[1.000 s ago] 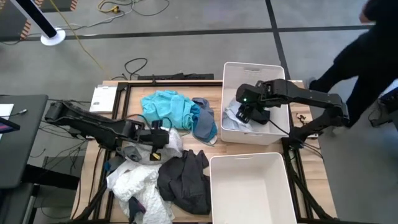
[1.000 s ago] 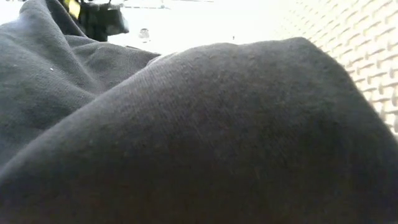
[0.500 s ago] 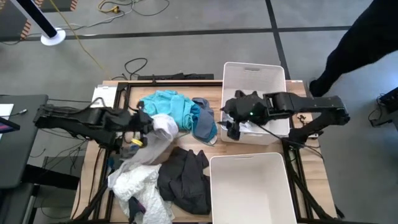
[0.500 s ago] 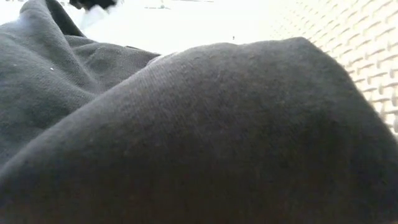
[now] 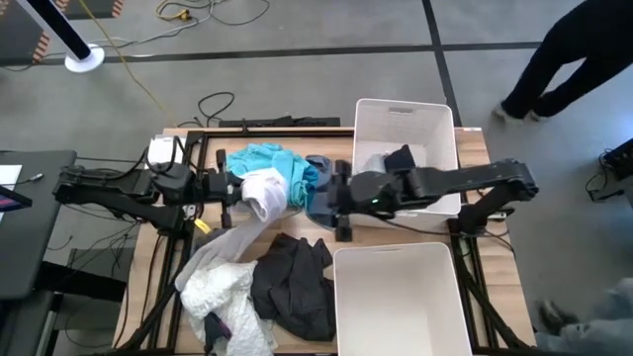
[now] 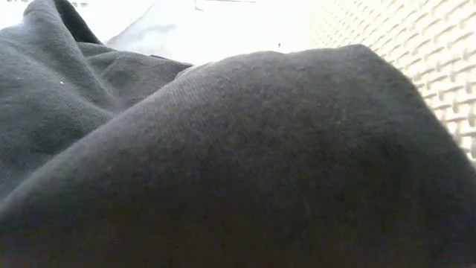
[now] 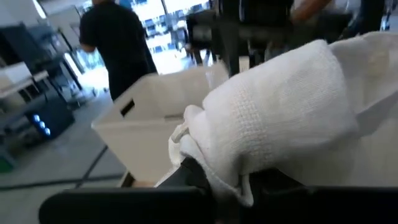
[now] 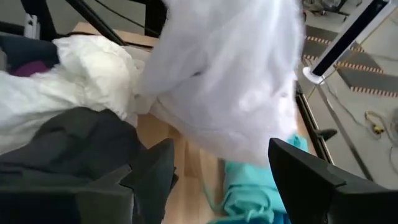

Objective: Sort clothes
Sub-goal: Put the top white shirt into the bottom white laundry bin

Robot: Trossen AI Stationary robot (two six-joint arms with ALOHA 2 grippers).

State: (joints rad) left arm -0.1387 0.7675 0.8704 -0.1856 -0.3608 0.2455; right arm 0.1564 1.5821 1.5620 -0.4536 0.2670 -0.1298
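— Two grippers are over the table at once; which one has cloth?

— Only the left gripper (image 5: 235,188). Its fingers are clamped tight on a thick white knitted garment (image 5: 259,191), lifted clear so that its long tail drapes down toward the crumpled white fabric heap (image 5: 220,297) at the front left. I judge it is raised so the piece separates from the rest.

— And the other?

— Reaching out from the far bin's side, the right gripper (image 5: 341,210) hangs near the table's middle with fingers spread wide and nothing between them. Its wrist view looks straight at the hanging white cloth, so it may be lining up to take it or help, though that is only my reading.

— Where do the remaining clothes lie?

— A bright teal garment (image 5: 265,162) sits at the back, just behind the lifted white one. Beside it, partly under the right arm, is a grey-blue piece (image 5: 318,198). Closer to the front, a dark grey bundle (image 5: 295,287) lies touching the near white rectangular plastic bin (image 5: 396,326), which looks empty. The far white plastic bin (image 5: 404,119) already holds some pale cloth.

— So how far along?

— Early, I would say; most garments are still on the wooden table (image 5: 312,229).
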